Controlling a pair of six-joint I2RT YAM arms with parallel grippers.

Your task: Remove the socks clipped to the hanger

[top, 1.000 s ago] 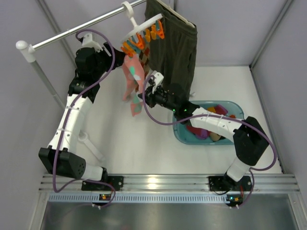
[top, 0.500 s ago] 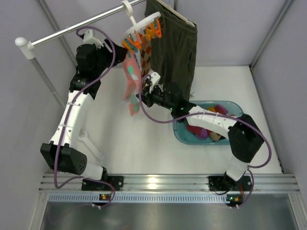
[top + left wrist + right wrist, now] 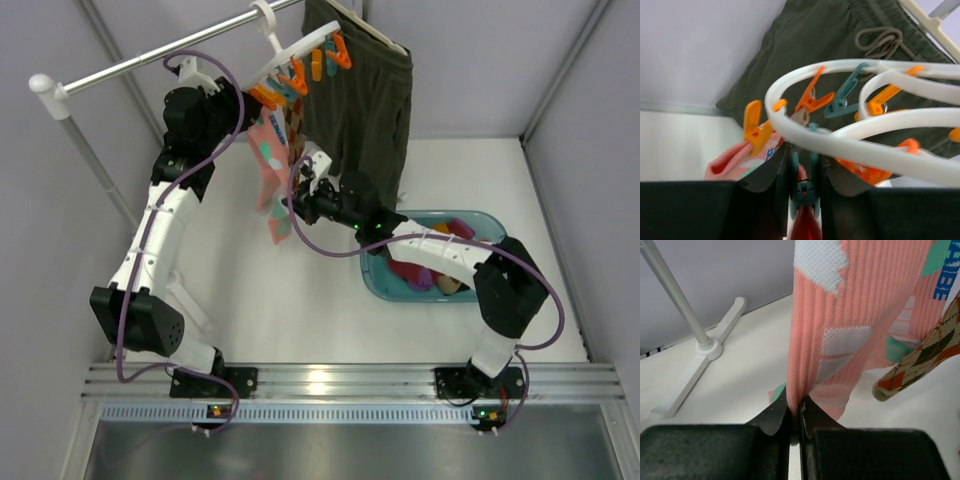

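Socks [image 3: 275, 160] hang from the hanger [image 3: 300, 55] in the upper middle of the top view. The hanger's hook is over the rail [image 3: 150, 60], just left of the olive shorts [image 3: 360, 90]. The pink sock [image 3: 268, 180] is the longest and hangs down over the counter [image 3: 300, 320]. A diamond sock [image 3: 285, 125] hangs beside it, closer to the shorts.

The left pincer [image 3: 248, 105] is up at the left side of the white ring. In its wrist view the pincer [image 3: 805, 186] sits at the bottom centre, under the ring [image 3: 850, 137]. Its fingers are pressed against both sides of a teal peg [image 3: 805, 192], gripping it. An orange peg [image 3: 754, 127] just to the left clamps pink fabric.

The right pincer [image 3: 290, 205] is in the middle of the top view, at the lower part of the pink sock. Its wrist view shows the pincer [image 3: 795, 415] closed, pinching the sock's [image 3: 860, 305] left edge. The diamond sock's [image 3: 925, 355] tip hangs free at the right.

A teal tub [image 3: 490, 225] holding coloured fabric stands on the counter at centre right.
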